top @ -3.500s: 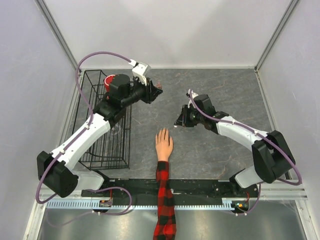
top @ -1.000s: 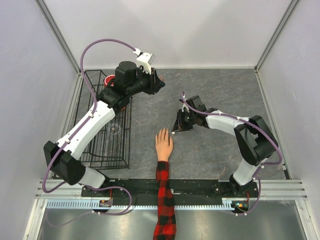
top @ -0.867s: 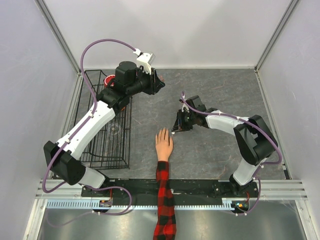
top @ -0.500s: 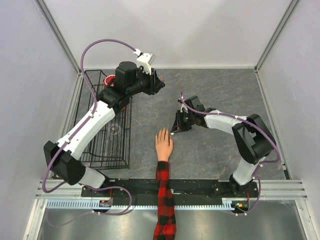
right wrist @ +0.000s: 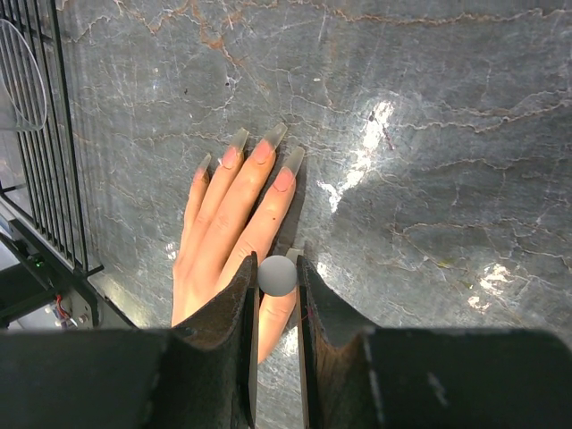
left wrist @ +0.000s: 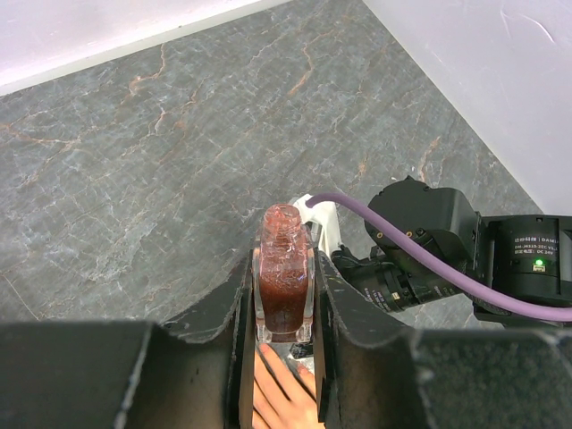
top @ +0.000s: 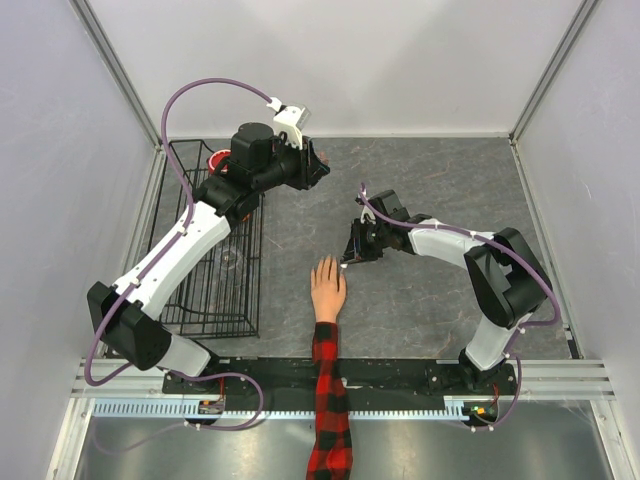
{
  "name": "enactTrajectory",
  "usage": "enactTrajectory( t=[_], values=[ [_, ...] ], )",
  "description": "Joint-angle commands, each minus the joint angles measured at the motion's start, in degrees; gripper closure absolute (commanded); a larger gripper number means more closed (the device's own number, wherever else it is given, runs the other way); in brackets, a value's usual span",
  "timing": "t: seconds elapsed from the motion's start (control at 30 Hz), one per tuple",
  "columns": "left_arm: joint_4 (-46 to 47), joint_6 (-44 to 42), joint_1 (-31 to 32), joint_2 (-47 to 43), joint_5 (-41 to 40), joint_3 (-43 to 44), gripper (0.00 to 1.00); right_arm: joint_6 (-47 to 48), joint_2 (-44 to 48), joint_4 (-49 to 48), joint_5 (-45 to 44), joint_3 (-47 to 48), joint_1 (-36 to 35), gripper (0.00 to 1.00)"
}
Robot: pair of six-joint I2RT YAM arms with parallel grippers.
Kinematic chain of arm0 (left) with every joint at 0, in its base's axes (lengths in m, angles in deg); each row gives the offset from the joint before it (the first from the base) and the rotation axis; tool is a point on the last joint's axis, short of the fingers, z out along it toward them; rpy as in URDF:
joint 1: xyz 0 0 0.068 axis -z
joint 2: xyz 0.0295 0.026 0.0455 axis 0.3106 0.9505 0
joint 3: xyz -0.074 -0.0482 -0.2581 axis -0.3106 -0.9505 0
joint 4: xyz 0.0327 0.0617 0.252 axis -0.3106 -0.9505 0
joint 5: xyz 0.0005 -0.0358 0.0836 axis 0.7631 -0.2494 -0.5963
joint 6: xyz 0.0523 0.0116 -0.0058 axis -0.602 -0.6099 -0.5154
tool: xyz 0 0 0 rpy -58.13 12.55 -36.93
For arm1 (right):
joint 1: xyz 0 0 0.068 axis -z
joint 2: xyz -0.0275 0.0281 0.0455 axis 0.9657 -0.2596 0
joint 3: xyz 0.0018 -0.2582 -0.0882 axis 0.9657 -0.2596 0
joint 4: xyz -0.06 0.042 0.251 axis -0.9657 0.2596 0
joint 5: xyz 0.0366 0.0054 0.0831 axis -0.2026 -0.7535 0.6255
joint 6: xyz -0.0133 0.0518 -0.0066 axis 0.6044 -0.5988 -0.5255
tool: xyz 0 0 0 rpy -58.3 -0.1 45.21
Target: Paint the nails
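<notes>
**A:** On the grey marbled table [top: 430,180], the peach mannequin hand with red-and-black plaid sleeve [top: 327,290] lies palm-down.

**B:** Our left gripper [left wrist: 284,268] pinches the open bottle of dark red polish [left wrist: 283,299]. Our right gripper [right wrist: 278,268] clamps a grey round-topped brush [right wrist: 278,275] over its fingers.

**A:** We should lower gently, stroking the long nails [right wrist: 268,138] base to tip.

**B:** The black arm joint [left wrist: 527,259] carries print too small to read.

Long, translucent, pointed nails [right wrist: 268,141]

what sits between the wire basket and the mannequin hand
Nothing: in the top view only bare grey table separates the wire basket from the mannequin hand.
</notes>
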Motion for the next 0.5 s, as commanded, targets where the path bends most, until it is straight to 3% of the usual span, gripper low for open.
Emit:
enactTrajectory(
  t=[0.0,0.47],
  values=[
    [1.4,-0.2,0.3,-0.5,0.4,2.5,0.98,0.3,-1.2,-0.5,-0.4,2.5,-0.3,1.0],
    [1.1,-0.9,0.2,-0.1,0.5,3.1,0.98,0.3,-1.7,0.3,-1.2,3.1,-0.2,1.0]
  ],
)
